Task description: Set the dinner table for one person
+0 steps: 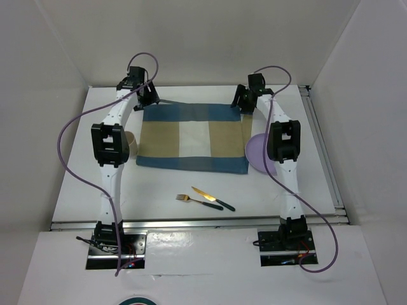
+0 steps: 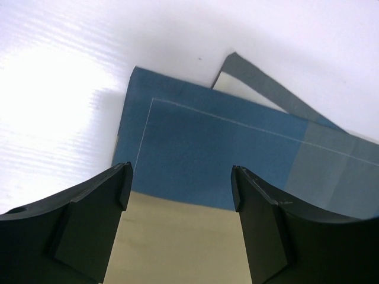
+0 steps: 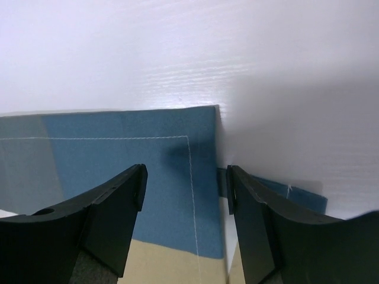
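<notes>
Plain white walls [image 1: 203, 38] on three sides, soft even light

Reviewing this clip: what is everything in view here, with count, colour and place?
white rectangular tabletop with metal rail: 1, white, under everything
blue-and-tan checked cloth placemat: 1, blue and tan, mid-table toward the far side
lilac round plate: 1, lilac, right of placemat, partly behind right arm
tan round object: 1, tan, left of placemat, mostly hidden by left arm
gold fork with dark handle: 1, near side of placemat
gold knife with dark handle: 1, beside fork
left hand: 1, black, open, over placemat's far-left corner
right hand: 1, black, open, over far-right corner
</notes>
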Controlling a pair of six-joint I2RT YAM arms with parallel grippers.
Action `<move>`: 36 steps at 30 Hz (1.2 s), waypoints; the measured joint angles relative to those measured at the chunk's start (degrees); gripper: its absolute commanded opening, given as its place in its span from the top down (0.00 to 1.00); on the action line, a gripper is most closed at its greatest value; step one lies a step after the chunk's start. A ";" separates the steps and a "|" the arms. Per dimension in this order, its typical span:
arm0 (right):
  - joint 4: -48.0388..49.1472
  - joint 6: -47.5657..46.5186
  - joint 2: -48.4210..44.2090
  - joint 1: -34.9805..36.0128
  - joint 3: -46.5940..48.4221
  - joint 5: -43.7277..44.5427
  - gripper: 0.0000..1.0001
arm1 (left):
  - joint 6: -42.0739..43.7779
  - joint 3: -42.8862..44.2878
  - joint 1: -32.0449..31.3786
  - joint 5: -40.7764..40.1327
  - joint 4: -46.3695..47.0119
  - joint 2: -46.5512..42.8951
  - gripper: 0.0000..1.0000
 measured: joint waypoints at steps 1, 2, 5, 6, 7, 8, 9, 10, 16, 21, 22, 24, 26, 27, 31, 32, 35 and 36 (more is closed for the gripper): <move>0.22 -0.02 0.37 -0.15 0.17 -0.46 0.32 | 0.02 0.11 0.11 -0.07 0.70 0.35 0.15; 0.31 -0.07 0.52 -0.22 0.52 -0.81 0.32 | 0.02 0.15 0.15 -0.20 1.18 0.68 0.15; 0.55 -0.44 1.03 -0.26 1.27 -1.84 0.35 | 0.02 0.17 0.15 -0.55 2.01 2.38 0.15; 0.74 -0.48 1.40 -0.24 1.68 -2.21 0.39 | 0.02 0.17 0.15 -0.66 2.21 3.04 0.15; 1.03 -0.59 1.70 -0.24 1.88 -2.54 0.42 | 0.02 0.17 0.15 -0.87 2.32 3.61 0.15; 1.33 -0.61 2.08 -0.26 1.95 -2.95 0.45 | 0.02 0.17 0.15 -1.22 2.34 4.26 0.15; 1.62 -0.63 2.27 -0.26 2.12 -3.23 0.48 | 0.02 0.17 0.15 -1.60 2.34 4.83 0.15; 1.79 -0.66 2.43 -0.26 2.25 -3.48 0.53 | 0.02 0.17 0.20 -1.99 2.38 5.29 0.15; 1.95 -0.83 2.58 -0.26 2.23 -4.33 0.72 | 0.04 0.24 0.52 -4.02 3.67 5.77 0.15; 4.44 -0.68 2.43 -0.26 0.13 -4.81 0.85 | 0.04 0.04 0.74 -4.66 4.81 5.86 0.21; 5.05 -0.61 2.29 -0.26 -0.39 -4.92 0.88 | 0.09 -0.17 0.74 -4.42 5.16 5.86 0.21; 5.75 -0.42 1.99 -0.31 -1.18 -5.18 0.92 | 0.20 -0.39 0.76 -3.91 5.53 5.86 0.21; 6.36 -0.35 1.68 -0.39 -1.84 -5.53 1.00 | 0.17 -0.94 0.81 -3.54 6.21 5.77 0.20; 6.71 -0.28 1.46 -0.42 -2.27 -5.62 1.00 | 0.17 -1.77 0.79 -3.45 6.99 5.42 0.20; 7.72 -0.31 0.35 -0.42 -4.28 -5.62 1.00 | 0.66 -4.66 0.76 -3.39 9.16 3.93 0.20; 8.11 -0.31 -0.37 -0.42 -5.53 -5.55 1.00 | 1.09 -4.66 0.76 -3.41 9.14 3.93 0.20; 9.79 -0.22 -3.82 -0.39 -10.91 -5.31 1.00 | 1.44 -4.66 0.72 -3.85 9.05 3.85 0.17; 10.23 -0.13 -5.53 -0.39 -13.05 -5.22 1.00 | 1.51 -4.66 0.72 -4.22 8.76 3.76 0.17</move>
